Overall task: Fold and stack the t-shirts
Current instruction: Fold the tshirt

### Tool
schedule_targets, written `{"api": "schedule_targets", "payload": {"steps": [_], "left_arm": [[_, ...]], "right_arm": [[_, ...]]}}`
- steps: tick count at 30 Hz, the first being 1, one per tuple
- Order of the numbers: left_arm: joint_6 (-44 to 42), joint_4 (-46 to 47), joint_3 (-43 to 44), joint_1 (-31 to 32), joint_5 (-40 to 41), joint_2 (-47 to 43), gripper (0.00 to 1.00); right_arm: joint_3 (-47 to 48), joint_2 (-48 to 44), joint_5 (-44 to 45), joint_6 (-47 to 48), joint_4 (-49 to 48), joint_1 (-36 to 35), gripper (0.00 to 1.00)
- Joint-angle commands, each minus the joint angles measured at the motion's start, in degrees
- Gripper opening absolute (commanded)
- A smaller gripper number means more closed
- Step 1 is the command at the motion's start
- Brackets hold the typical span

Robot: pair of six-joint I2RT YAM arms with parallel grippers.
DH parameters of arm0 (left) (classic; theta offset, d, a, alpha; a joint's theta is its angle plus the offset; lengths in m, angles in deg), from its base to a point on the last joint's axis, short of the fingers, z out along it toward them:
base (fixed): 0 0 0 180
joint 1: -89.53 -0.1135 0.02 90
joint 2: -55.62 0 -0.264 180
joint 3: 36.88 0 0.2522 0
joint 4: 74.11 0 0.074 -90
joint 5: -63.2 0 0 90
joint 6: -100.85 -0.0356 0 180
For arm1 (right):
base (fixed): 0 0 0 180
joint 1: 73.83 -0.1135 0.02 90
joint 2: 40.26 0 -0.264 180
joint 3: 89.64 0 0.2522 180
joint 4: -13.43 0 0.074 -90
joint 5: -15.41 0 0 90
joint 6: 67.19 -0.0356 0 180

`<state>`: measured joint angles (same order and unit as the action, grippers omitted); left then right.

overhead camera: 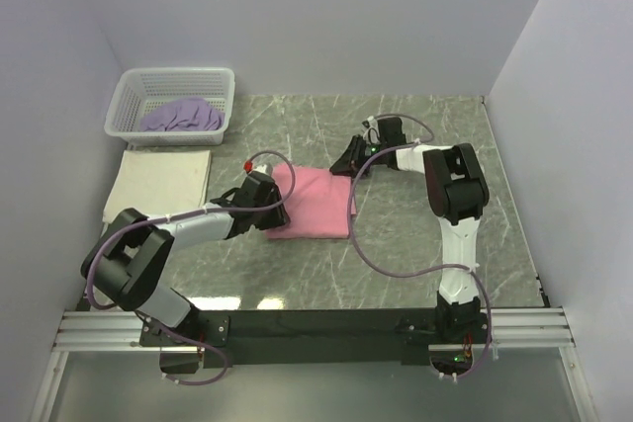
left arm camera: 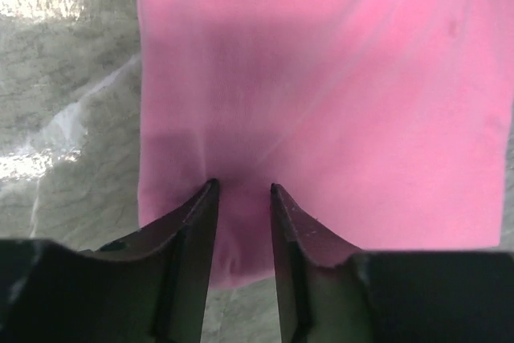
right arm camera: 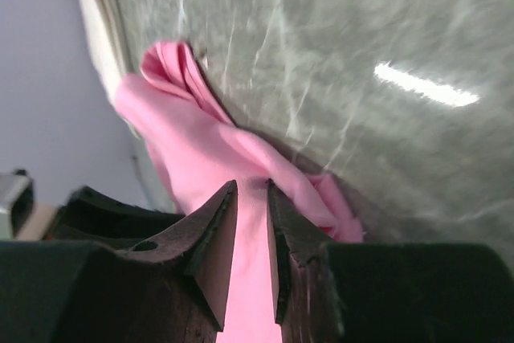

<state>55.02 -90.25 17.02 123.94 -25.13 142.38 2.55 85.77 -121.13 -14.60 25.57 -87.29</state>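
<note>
Basket [overhead camera: 178, 74]: white lattice, far-left corner of the worktop [overhead camera: 415, 244]. One item in it, the lavender t-shirt [overhead camera: 183, 116], crumpled in a heap.
Cream t-shirt [overhead camera: 158, 183]: folded flat on the worktop, just beside the basket's near side, outside it.
Pink t-shirt [overhead camera: 312, 205]: mid-worktop, lying as a rough rectangle between the two arms.
Right fingers [right arm camera: 215, 234]: at the pink shirt's far-right corner, nearly together over the cloth. That corner lies bunched on the marble.
Left fingers [left arm camera: 197, 238]: at the shirt's left edge, a gap showing between them with pink cloth in it. Can't tell whether they are pinching it or just straddling it.
</note>
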Motion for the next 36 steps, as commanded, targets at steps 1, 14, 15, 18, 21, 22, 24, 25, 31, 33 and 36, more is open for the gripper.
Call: {"api": "schedule_targets", "payload": {"steps": [1, 14, 15, 18, 21, 22, 24, 25, 31, 33, 36], "left_arm": [[2.85, 1.93, -2.17, 0.13, 0.09, 0.6, 0.37], [3.65, -1.48, -0.27, 0.13, 1.57, -6.6, 0.5], [3.22, -2.02, 1.24, -0.13, 2.45, -6.87, 0.52], [1.46, -2.73, 7.13, -1.28, 3.25, -6.52, 0.56], [-0.65, -2.11, 12.58, -3.64, 2.81, -2.84, 0.55], [-1.53, -2.02, 15.47, -5.04, 2.03, -1.35, 0.52], [-2.41, -1.24, 17.94, -6.11, 1.58, 3.21, 0.48], [-3.2, -1.06, 20.22, -7.07, 0.54, 4.8, 0.42], [-5.05, 0.44, 27.87, -9.71, -1.23, 17.72, 0.24], [-5.14, 0.26, 29.46, -10.33, -2.02, 22.12, 0.22], [-4.7, 0.44, 31.57, -12.08, -2.11, 26.17, 0.23]], "right_arm": [[-0.3, 1.14, 1.19, -6.7, -8.29, 2.73, 0.29], [-0.73, -5.43, 0.4, -8.22, -8.31, 3.7, 0.29], [-1.35, -6.5, 0.58, -7.77, -8.3, 3.7, 0.29], [-3.81, -10.1, 0.93, -6.8, -8.65, 3.52, 0.29], [-5.48, -11.69, 0.93, -5.75, -8.74, 2.91, 0.29], [-5.66, -11.61, 0.84, -5.4, -8.57, 2.65, 0.29], [-5.84, -10.9, 0.23, -4.69, -8.13, 1.94, 0.29], [-5.92, -10.47, -0.03, -4.6, -8.21, 1.85, 0.29], [-6.45, -5.9, 0.05, -4.69, -9.63, 1.59, 0.28], [-5.75, -4.67, 0.49, -3.9, -9.1, 1.76, 0.28], [-4.7, -2.38, 2.59, -2.85, -7.51, 2.29, 0.28]]}}
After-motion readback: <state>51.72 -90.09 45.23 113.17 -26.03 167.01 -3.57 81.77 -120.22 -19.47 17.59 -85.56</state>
